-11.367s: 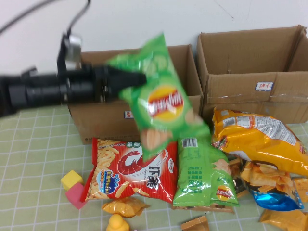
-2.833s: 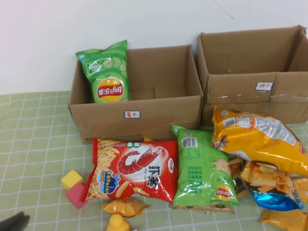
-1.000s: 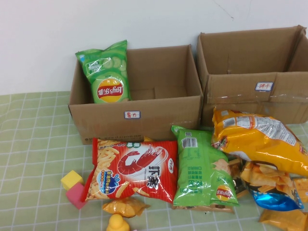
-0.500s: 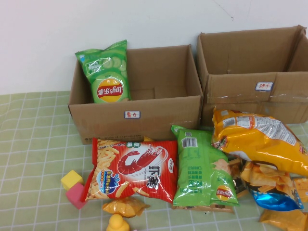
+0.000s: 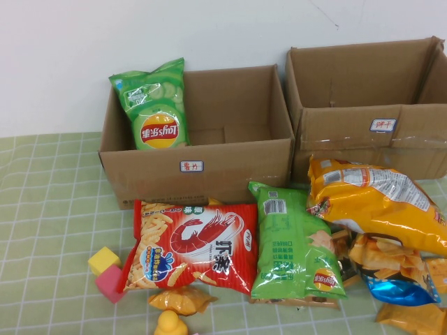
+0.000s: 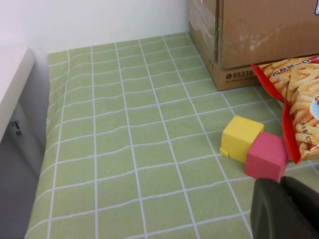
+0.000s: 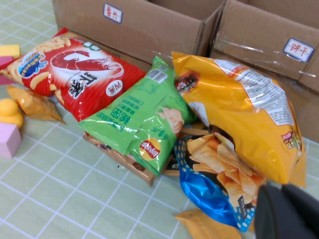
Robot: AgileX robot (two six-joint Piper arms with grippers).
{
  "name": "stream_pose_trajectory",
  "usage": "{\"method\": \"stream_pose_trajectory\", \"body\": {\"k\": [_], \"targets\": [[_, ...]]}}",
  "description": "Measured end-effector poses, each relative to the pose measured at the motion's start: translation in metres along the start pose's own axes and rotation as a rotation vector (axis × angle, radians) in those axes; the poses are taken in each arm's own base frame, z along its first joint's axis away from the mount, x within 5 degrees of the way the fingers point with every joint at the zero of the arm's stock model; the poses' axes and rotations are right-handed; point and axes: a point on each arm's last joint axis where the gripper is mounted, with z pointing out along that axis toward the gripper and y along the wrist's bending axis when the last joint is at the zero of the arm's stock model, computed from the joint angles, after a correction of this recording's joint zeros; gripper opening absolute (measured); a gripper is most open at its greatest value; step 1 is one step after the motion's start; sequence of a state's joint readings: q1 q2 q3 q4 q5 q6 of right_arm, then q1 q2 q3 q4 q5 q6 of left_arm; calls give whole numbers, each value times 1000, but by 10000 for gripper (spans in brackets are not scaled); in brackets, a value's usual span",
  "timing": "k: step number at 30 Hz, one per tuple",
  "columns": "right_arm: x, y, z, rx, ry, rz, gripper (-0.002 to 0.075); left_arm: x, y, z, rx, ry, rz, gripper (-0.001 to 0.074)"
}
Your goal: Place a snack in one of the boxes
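Only a little of the robot shows. The left hand appears in its own wrist view as a matte black, rounded block with a dark seam running through it. The right hand looks alike: smooth black casing, softly rounded edges, with one dark seam.

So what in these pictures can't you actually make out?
- Left end effector: only a dark corner in its wrist view, cut by the frame edge; open or shut unknown.
- Right end effector: likewise in its own wrist view.
- Box labels: writing too small.
- Right box interior: hidden by its front wall, high view.
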State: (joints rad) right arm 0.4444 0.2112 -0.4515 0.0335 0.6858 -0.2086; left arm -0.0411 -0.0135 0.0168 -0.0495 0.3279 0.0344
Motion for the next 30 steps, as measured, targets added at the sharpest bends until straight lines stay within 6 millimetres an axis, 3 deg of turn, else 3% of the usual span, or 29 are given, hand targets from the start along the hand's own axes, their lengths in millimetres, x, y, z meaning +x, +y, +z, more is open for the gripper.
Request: {"method": "stream_pose_trajectory", "body": {"k": [11, 30], "targets": [[0, 0, 0, 0, 0, 0, -2, 0, -2, 0, 17, -1, -45, -2], [0, 0, 0, 0, 0, 0, -2, 0, -1, 0, 10, -1, 28, -1]]}}
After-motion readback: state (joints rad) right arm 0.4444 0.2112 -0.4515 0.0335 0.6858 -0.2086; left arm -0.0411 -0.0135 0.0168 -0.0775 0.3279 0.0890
